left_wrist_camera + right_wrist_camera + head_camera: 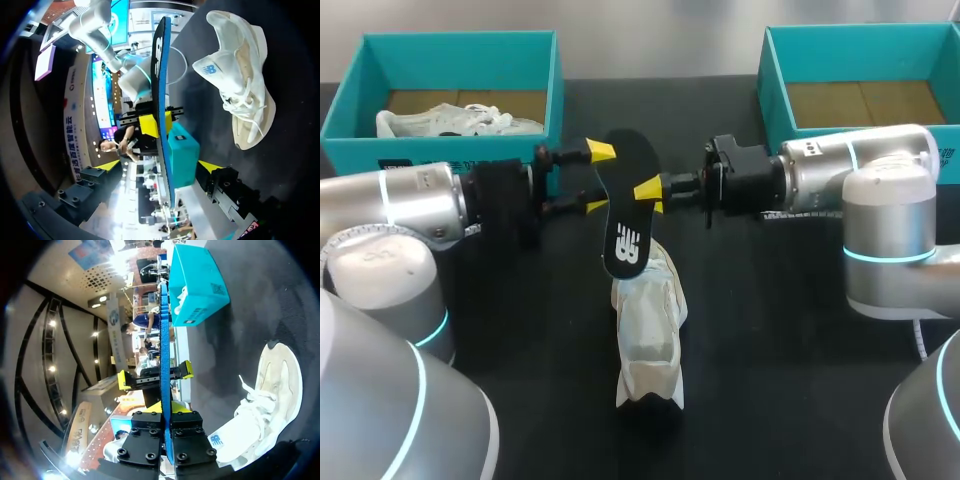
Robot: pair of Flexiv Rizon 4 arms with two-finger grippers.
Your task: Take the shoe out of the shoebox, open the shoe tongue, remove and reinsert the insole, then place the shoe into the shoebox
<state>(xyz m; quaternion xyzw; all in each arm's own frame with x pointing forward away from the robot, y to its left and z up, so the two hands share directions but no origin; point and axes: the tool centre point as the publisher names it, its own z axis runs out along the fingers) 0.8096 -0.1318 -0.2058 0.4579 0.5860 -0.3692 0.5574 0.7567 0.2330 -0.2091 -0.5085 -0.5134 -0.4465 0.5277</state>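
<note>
Tabletop: insole, pinched by right claw, partly hides shoe.

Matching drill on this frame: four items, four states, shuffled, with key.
Items:
1. insole
2. shoe
3. left shoebox
4. right tool

States:
a. holds a second shoe
b. shut on the insole
c. rests on the table
d. level, above the shoe

Pairs: 1-d, 2-c, 3-a, 4-b
</note>
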